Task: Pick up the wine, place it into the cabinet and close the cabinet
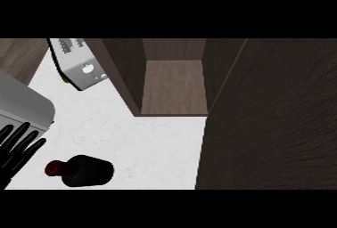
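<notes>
Counter top (125, 133): white with faint grey marbling. Cabinet (174, 87): dark brown wood grain on walls, lighter grey-brown grain on inner shelf. Cabinet door (276, 124): very dark brown, fine vertical grain. Wine bottle (88, 170): black body, dark red cap. Left hand (16, 149): black throughout. Toaster (79, 67): pale silver-grey casing, white knobs, a small green mark at its lower edge. Appliance at left edge (23, 104): plain light grey, darker grey seam lines. Far left background: brown wood grain

table: white, speckled (132, 133) | toaster: top left, silver (knobs visible) (82, 67) | appliance: grey, left edge (23, 104) | floor: wood-toned, top-left corner (20, 58)
</notes>
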